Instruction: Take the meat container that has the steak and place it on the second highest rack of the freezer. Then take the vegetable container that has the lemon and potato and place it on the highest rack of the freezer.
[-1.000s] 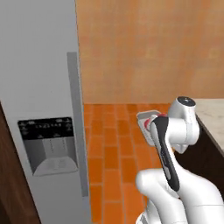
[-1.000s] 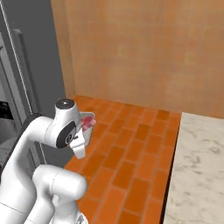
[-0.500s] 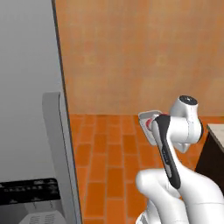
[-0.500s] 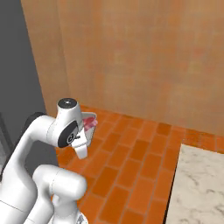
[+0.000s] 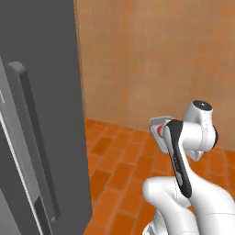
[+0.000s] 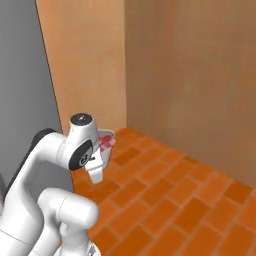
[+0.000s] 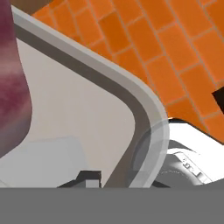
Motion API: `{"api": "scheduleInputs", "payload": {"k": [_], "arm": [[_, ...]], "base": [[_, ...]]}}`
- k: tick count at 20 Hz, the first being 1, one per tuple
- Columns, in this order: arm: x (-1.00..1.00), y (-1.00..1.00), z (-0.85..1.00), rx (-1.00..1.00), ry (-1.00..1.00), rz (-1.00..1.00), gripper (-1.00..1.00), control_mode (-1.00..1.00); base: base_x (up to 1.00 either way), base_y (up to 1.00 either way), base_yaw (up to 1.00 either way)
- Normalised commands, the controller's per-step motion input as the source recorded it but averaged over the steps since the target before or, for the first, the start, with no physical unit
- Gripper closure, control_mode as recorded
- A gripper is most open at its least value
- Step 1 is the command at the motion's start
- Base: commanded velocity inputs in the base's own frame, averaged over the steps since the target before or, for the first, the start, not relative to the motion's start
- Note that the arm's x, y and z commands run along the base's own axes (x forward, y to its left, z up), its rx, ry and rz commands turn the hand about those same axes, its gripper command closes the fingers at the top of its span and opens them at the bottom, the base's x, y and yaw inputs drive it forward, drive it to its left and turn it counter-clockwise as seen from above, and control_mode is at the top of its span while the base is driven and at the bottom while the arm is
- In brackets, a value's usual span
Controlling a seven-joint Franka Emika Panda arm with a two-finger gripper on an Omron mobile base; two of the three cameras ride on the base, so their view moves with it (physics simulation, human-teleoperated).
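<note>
My gripper (image 7: 109, 179) is shut on the rim of the meat container (image 7: 78, 122), a shallow translucent-white tray held up in front of the arm. The red steak (image 7: 11, 87) lies in it at the left of the hand view. From the base, the meat container (image 5: 158, 126) pokes out beside the arm's wrist, and its steak (image 6: 106, 142) shows as a pink-red patch. The grey freezer (image 5: 41, 92) stands at the left with a long vertical bar handle (image 5: 36, 147). Its flat grey side (image 6: 25, 90) rises behind the arm. The vegetable container, lemon and potato are out of view.
An orange brick floor (image 6: 175, 200) spreads ahead and to the right. Tan walls (image 5: 160, 59) meet in a corner (image 6: 125, 65) just beyond the freezer.
The whole picture has shifted, so the base has moved: the freezer front has slid off to the left and the counter has left the view. Arm and tray keep their pose.
</note>
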Motion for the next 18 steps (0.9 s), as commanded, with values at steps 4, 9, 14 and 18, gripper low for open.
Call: {"api": "scheduleInputs", "payload": {"k": [4, 9, 14, 18], "arm": [[0.00, 0.00, 0.00, 0.00, 0.00, 0.00, 1.00, 1.00], [0.00, 0.00, 0.00, 0.00, 0.00, 0.00, 1.00, 1.00], [0.00, 0.00, 0.00, 0.00, 0.00, 0.00, 1.00, 1.00], [0.00, 0.00, 0.00, 0.00, 0.00, 0.00, 1.00, 1.00]], "base": [[0.23, -0.20, 0.80], [0.00, -0.03, 0.80], [0.04, -0.02, 0.78], [0.27, -0.12, 0.78]]}}
